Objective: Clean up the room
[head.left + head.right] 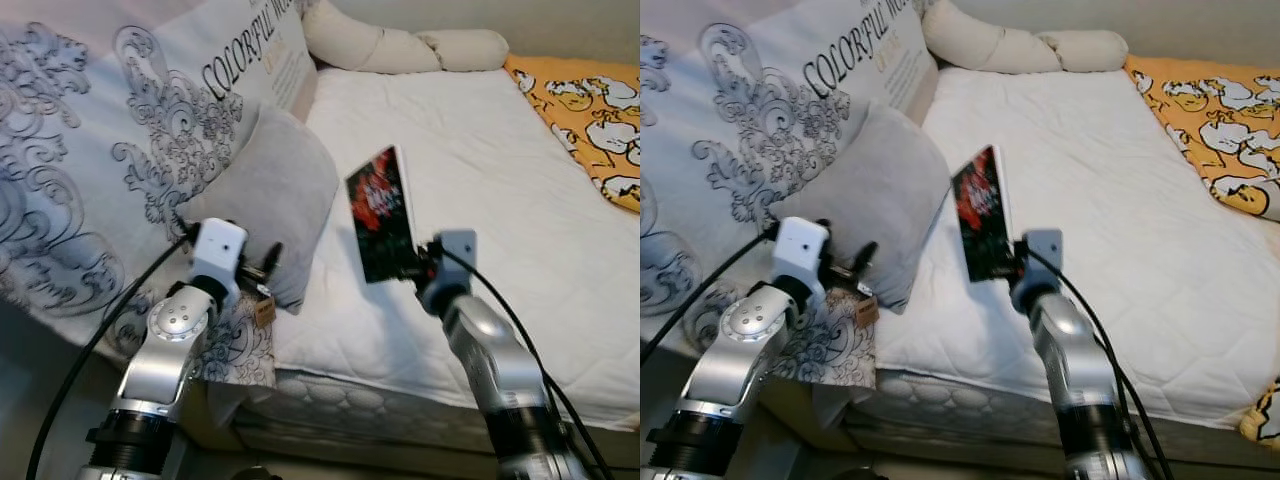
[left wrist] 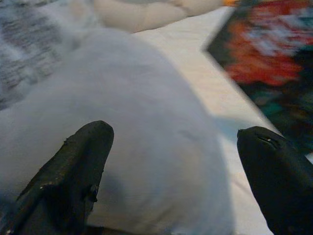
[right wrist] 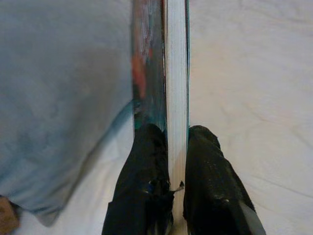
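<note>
the right gripper (image 3: 168,147) holds a book (image 1: 381,213) by its near bottom edge, lifted on end above the white bed (image 1: 520,190), its dark red-and-black cover turned toward the left. held this way, clear of the sheet, the book looks ready to be carried off the bed, which fits the tidying job; i judge it is mid-carry, not resting, since only the gripper seems to support it. the book tilts a little, its top leaning away to the far side. it hangs just right of the grey pillow (image 1: 272,192), apart from it.

the jaws of the right gripper stand narrow, pinched flat on either face of the book, the white page block showing between the two black fingers (image 3: 210,166). the grip is low and near one corner, so the book could swing or slip if moved fast.

the left gripper (image 2: 171,161) points at the grey pillow from the near left, its jaws spread wide with the pillow's rounded face between them. it grips nothing; whether the fingertips touch the fabric i cannot tell. farther left lies a large patterned cushion (image 1: 110,130).
</note>
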